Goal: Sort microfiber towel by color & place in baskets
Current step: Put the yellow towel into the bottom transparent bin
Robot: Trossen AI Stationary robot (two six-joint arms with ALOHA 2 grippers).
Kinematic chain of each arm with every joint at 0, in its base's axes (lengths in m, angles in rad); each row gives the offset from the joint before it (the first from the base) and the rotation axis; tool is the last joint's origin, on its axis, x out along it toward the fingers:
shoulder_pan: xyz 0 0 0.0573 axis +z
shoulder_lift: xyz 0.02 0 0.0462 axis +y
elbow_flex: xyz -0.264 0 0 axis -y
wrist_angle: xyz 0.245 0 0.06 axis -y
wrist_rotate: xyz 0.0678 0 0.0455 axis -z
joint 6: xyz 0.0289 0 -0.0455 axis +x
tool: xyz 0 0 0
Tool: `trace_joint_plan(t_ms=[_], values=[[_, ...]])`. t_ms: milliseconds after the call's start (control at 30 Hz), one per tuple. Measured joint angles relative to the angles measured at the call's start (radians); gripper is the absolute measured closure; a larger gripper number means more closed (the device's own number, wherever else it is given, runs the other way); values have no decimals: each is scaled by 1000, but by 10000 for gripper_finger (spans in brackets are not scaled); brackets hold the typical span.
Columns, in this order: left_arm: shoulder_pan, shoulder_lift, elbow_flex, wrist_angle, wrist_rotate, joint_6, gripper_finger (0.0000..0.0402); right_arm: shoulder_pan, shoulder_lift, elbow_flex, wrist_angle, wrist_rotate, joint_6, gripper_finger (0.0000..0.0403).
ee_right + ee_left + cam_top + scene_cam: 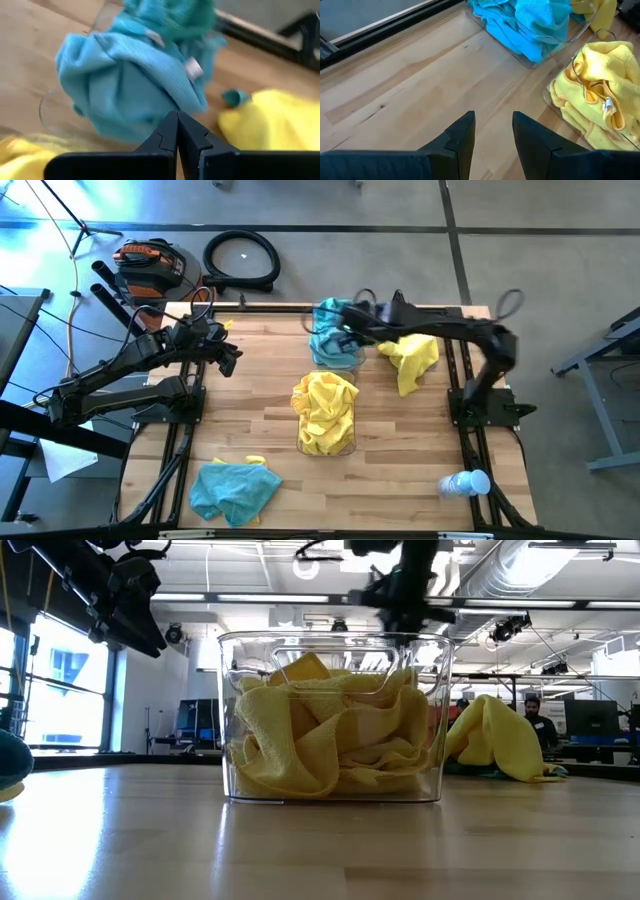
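Two clear baskets stand mid-table. The far one (335, 345) holds teal-blue towels (135, 75), heaped above its rim. The near one (325, 415) is full of yellow towels (335, 740). One loose yellow towel (412, 360) lies bunched on the table to the right of the teal basket. A loose teal towel (233, 490) lies crumpled near the front left. My right gripper (177, 125) is shut, with nothing between its fingers, and hangs above the teal basket (530, 30). My left gripper (493, 130) stands open over bare table at the far left.
A white plastic bottle (465, 483) lies near the front right corner. Black frame rails run along the table's left and right sides. Bare wood (420, 85) lies between my left gripper and the two baskets.
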Motion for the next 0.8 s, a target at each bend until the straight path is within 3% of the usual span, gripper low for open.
trace_joint_plan(t_ms=[200, 467, 800], values=[[0, 0, 0, 1, 0, 0, 282, 91, -278, -253, -7, 19, 232, 403], [0, 0, 0, 18, 0, 13, 282, 219, -526, -445, -7, 116, 414, 392], [0, 0, 0, 17, 0, 79, 282, 194, -569, -648, -27, 149, 416, 269]])
